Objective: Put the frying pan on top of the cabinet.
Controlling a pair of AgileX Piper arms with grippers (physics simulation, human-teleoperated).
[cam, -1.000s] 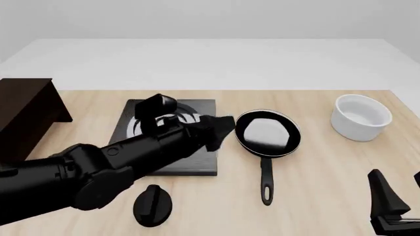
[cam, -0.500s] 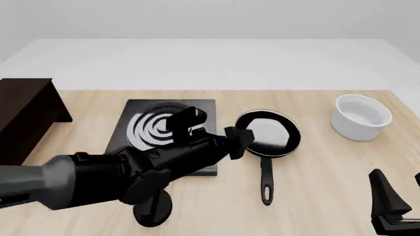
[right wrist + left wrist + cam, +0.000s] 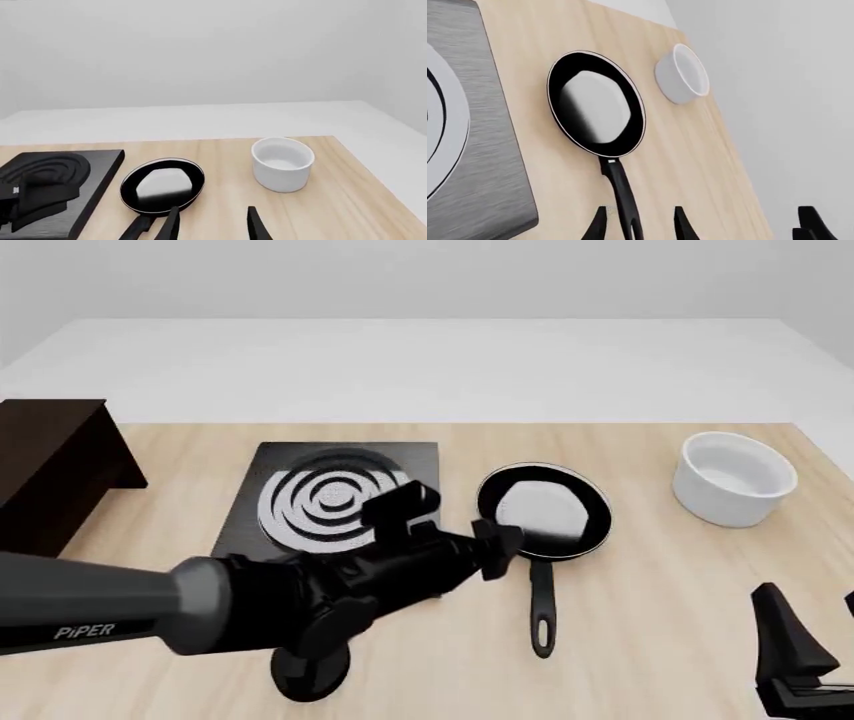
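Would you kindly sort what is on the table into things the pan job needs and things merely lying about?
Needed: frying pan; cabinet; left gripper, open by the pan's handle.
Lying about: stove slab; white bowl; black knob.

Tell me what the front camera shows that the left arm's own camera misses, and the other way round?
Only the front view shows the cabinet at the table's left edge, the black knob partly behind the arm, and the left arm itself. Only the left wrist view shows the left gripper with its two fingertips either side of the pan's handle, not yet touching it. Both show the frying pan, the stove slab, the white bowl and the right gripper.
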